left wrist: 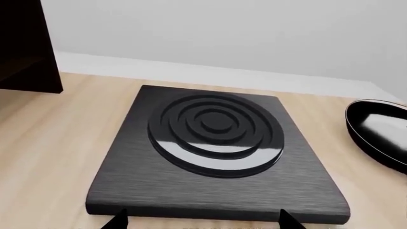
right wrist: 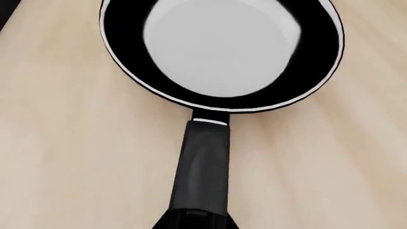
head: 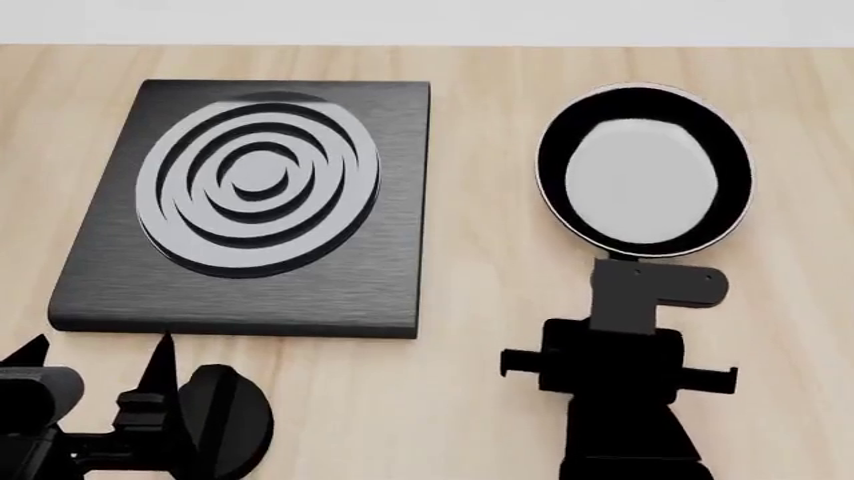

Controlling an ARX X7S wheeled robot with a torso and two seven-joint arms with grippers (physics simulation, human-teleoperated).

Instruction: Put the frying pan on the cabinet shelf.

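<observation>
The frying pan [head: 641, 170] is small, round and black with a grey base and a thin pale rim. It lies on the wooden table at the right. In the right wrist view the pan [right wrist: 219, 47] fills the frame, and its short black handle [right wrist: 203, 162] runs into my right gripper [right wrist: 194, 222]. The jaws are closed together over the handle's end. In the head view my right gripper [head: 627, 300] hides the handle. My left gripper [head: 94, 355] is open and empty just short of the square plate's near edge. Its two fingertips [left wrist: 121, 220] show wide apart.
A square black plate with concentric rings [head: 254, 200] lies left of the pan and also shows in the left wrist view [left wrist: 216, 148]. The pan's edge [left wrist: 381, 129] shows beside it. A dark cabinet-like block [left wrist: 25, 43] stands to the left of the plate. A white wall runs behind the table.
</observation>
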